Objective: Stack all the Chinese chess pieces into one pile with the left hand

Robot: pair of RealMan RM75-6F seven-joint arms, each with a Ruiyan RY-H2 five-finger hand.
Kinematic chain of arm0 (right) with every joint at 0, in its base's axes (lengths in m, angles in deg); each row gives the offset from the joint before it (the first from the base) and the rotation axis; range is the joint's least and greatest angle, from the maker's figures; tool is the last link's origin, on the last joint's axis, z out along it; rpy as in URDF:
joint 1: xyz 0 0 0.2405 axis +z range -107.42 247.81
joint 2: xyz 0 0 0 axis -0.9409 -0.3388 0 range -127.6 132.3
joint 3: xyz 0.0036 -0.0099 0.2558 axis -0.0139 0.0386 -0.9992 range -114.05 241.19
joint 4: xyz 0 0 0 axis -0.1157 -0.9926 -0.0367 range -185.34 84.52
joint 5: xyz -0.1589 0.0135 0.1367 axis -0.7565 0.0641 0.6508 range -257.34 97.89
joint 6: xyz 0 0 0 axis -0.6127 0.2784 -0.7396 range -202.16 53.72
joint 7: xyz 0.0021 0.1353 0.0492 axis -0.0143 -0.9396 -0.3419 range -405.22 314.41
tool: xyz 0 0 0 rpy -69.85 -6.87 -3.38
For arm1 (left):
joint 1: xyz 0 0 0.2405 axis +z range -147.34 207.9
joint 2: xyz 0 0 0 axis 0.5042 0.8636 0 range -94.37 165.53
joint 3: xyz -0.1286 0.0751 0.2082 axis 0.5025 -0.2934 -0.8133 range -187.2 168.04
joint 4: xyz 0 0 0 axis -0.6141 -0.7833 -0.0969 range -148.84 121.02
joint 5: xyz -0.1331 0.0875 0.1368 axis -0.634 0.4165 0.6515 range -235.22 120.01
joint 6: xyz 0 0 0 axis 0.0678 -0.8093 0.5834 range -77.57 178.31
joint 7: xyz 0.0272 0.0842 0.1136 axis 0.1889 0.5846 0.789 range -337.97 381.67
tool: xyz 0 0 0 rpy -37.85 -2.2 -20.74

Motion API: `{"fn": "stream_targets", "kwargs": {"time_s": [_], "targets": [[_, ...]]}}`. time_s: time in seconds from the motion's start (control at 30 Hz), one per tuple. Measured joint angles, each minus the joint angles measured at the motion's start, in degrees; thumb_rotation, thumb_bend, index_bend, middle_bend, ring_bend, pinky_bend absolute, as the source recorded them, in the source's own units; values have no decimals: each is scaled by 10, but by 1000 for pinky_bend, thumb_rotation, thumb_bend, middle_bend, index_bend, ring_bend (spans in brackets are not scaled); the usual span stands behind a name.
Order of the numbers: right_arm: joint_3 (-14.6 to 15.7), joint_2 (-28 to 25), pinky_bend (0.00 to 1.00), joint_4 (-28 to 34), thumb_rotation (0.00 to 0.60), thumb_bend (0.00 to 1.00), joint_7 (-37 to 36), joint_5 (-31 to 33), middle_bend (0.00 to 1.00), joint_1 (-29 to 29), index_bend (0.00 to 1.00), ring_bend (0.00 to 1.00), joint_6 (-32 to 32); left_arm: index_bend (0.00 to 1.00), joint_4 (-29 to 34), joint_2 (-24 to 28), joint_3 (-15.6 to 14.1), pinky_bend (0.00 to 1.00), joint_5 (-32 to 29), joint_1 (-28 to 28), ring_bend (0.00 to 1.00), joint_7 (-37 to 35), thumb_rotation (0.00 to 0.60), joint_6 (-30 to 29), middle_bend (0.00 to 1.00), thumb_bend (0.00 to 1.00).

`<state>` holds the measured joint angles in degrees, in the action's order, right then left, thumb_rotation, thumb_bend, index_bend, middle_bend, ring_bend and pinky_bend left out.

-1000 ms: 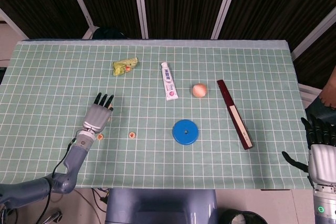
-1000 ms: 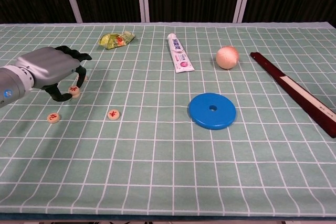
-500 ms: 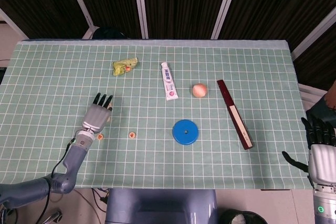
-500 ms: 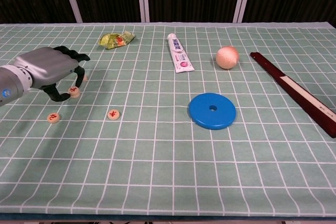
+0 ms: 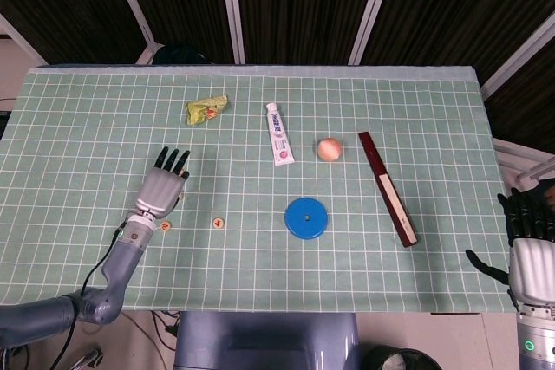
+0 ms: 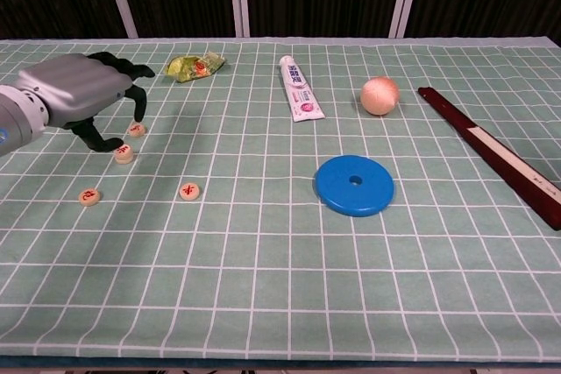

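Five chess pieces lie flat, two of them stacked, near the worktop's (image 6: 280, 304) left edge: three (image 6: 136, 130) (image 6: 124, 153) just beneath the left hand (image 6: 74, 98), two (image 6: 88, 196) (image 6: 189, 190) nearer the front edge. The left hand's fingers (image 6: 138, 107) curl downward, apart, holding nothing. The right hand (image 5: 529, 253) hangs off the front right corner, fingers spread and empty.

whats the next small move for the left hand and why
Probably raise the left hand clear and move it toward the pieces nearer the front edge. Five pieces show in the chest view, two of them stacked: one under the fingertips, the stack just nearer, and two more. The hand hovers over the first with its fingers curled and holds nothing.
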<state>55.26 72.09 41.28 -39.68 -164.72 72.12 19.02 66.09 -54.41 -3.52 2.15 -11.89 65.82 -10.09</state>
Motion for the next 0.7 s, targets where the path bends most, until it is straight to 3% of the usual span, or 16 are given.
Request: {"fn": "stream_targets", "kwargs": {"time_s": [0.33, 0.47, 0.7], "targets": [[-1, 2, 0, -1, 600, 232, 2, 0, 13, -1, 95, 0, 3, 379, 133, 47, -25, 0, 53, 1, 0, -3, 600, -2, 0, 251], [-2, 1, 0, -1, 600, 233, 1, 1, 13, -1, 95, 0, 3, 393, 129, 29, -44, 0, 58, 0, 0, 8, 600, 13, 0, 251], [-3, 1, 0, -1, 600, 232, -1, 2, 13, -1, 95, 0, 3, 408, 90, -10, -48, 0, 54, -3, 0, 14, 600, 18, 0, 257]]}}
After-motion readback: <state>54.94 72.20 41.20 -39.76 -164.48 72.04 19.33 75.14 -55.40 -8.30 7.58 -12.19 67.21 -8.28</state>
